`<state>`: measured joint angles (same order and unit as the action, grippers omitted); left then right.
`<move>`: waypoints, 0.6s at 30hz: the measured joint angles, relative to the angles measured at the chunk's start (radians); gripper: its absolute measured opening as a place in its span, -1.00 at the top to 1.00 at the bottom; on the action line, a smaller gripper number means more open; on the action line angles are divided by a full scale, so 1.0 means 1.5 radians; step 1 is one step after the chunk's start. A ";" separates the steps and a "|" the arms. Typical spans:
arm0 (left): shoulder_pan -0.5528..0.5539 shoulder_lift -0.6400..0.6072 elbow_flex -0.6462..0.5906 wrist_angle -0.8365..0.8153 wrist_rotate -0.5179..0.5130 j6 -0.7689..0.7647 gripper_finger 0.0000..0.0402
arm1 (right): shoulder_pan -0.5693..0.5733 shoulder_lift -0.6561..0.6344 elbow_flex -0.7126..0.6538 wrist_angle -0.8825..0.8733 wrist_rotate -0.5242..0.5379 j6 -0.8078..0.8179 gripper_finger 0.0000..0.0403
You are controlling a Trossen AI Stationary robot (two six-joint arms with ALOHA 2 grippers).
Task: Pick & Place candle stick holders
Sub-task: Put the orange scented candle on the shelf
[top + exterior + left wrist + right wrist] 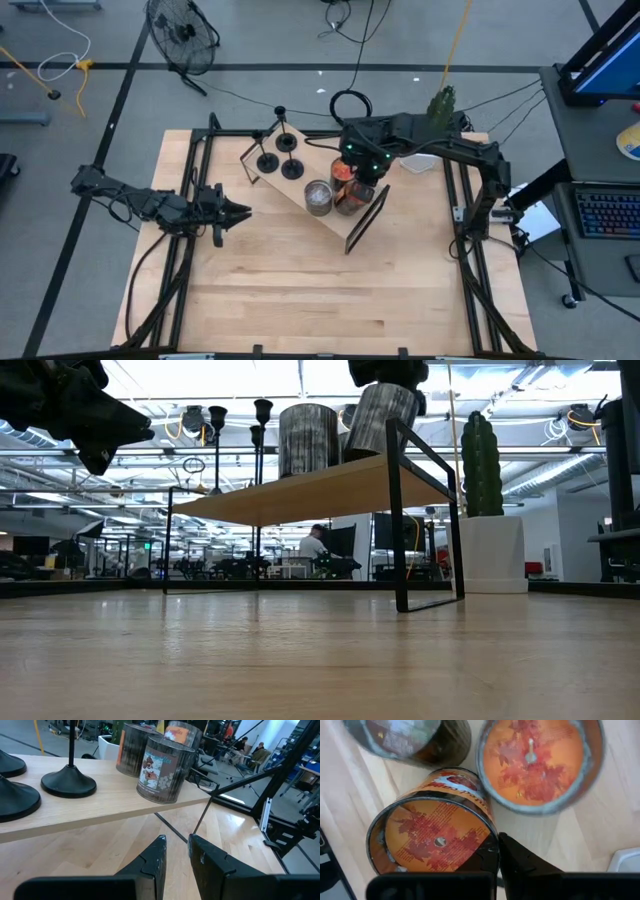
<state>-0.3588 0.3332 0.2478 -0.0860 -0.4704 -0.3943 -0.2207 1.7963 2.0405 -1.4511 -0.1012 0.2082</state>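
We count three black holders [277, 160] standing on the shelf [330, 215] beside three candle jars [318, 196]. Our left gripper [240, 211] hovers just off the shelf, fingers slightly parted, grasping nothing — our right gripper [362, 185], clenched, hangs over the jars.

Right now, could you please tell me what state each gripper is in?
Left gripper: slightly open, empty, beside the shelf.
Right gripper: shut on the rim of a candle jar over the shelf.
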 joint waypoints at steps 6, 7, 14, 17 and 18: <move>0.000 0.000 0.000 0.000 0.000 -0.001 0.56 | 0.002 0.005 -0.001 0.003 -0.001 -0.001 1.00; 0.000 0.000 0.000 0.000 0.000 -0.002 0.56 | 0.003 0.004 -0.001 0.003 -0.001 -0.001 1.00; 0.000 0.000 0.000 0.000 0.000 -0.002 0.56 | 0.009 0.004 -0.001 0.002 -0.003 -0.002 0.99; 0.000 0.000 0.000 0.000 0.000 -0.002 0.56 | 0.009 0.004 -0.001 0.003 -0.002 0.000 0.95; 0.000 0.000 0.000 0.000 0.000 -0.002 0.56 | 0.009 0.004 -0.001 0.005 0.000 0.002 0.94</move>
<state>-0.3586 0.3332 0.2478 -0.0855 -0.4698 -0.3972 -0.2073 1.8023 2.0396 -1.4429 -0.1019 0.2117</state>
